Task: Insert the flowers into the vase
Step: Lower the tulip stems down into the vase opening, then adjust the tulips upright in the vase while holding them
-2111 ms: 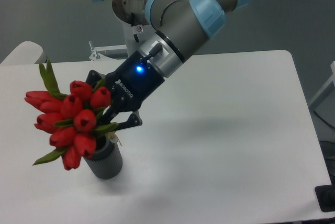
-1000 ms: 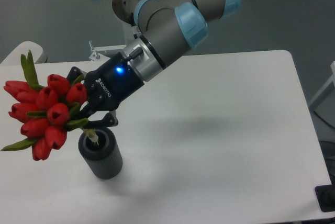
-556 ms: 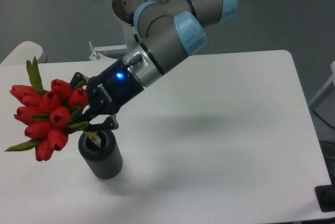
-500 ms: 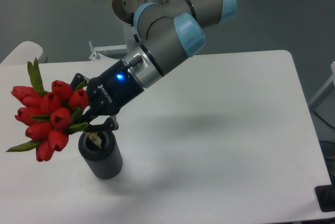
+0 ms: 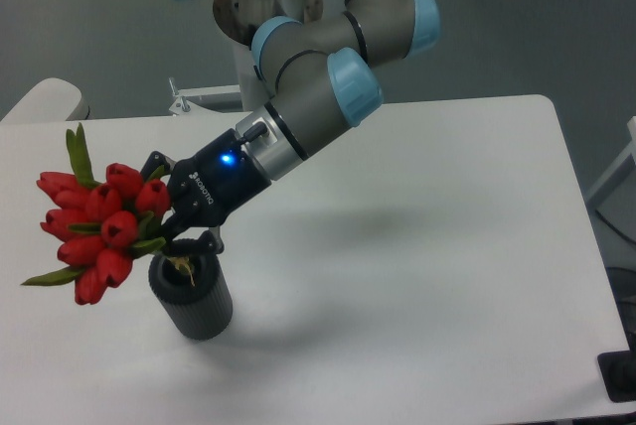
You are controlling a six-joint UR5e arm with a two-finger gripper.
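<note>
The flowers [image 5: 99, 226], a tight bunch of red tulip buds with green leaves, lean out to the left above the table. My gripper [image 5: 174, 224] is shut on their stems just right of the buds. The stem ends point down into the round mouth of the vase [image 5: 192, 295], a small dark grey ribbed cylinder standing near the table's front left. The buds hang beside and above the vase's left rim, tilted rather than upright. How deep the stems reach inside is hidden.
The white table [image 5: 417, 246] spreads out to the right of the vase. The arm's base [image 5: 260, 8] stands at the table's far edge. A pale rounded object [image 5: 40, 99] shows at the far left, and a dark item [image 5: 620, 375] sits at the lower right corner.
The bunch first swung out to the left, its stem ends still over the vase. It has since come back a little to the right and downward, keeping the stem ends at the vase's mouth. The vase has not moved.
</note>
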